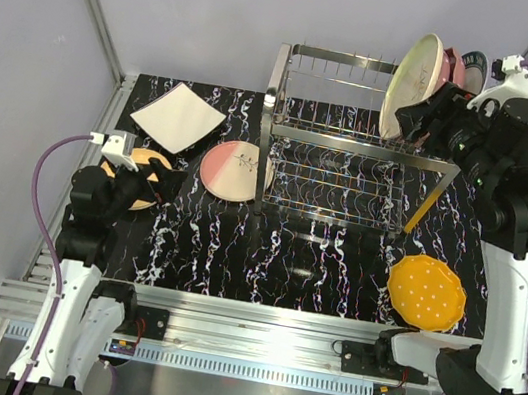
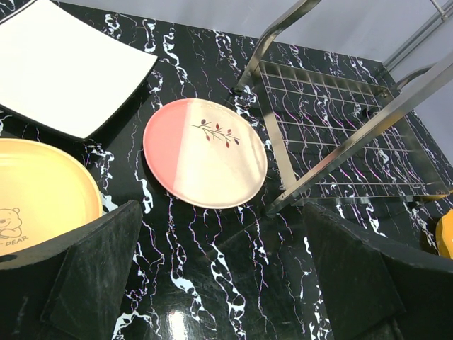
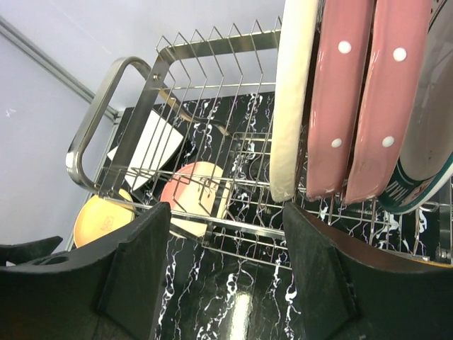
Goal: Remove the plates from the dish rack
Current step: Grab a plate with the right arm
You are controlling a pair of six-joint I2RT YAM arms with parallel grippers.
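Observation:
The chrome dish rack (image 1: 354,147) stands mid-table. At its right end a pale cream plate (image 1: 410,85), two pink dotted plates (image 1: 455,67) and a dark-rimmed plate (image 1: 475,69) stand on edge. My right gripper (image 1: 427,118) is at that end, open; in the right wrist view the cream plate (image 3: 294,99) hangs just above its right finger (image 3: 325,269), and nothing sits between the jaws (image 3: 226,276). My left gripper (image 2: 223,276) is open and empty, well above the table beside a yellow-orange plate (image 2: 39,191).
A white square plate (image 1: 178,117), a pink-cream twig plate (image 1: 231,169) and the yellow-orange plate (image 1: 136,176) lie flat to the left of the rack. An orange dotted plate (image 1: 426,291) lies at front right. The rack's lower tier (image 2: 333,120) holds nothing.

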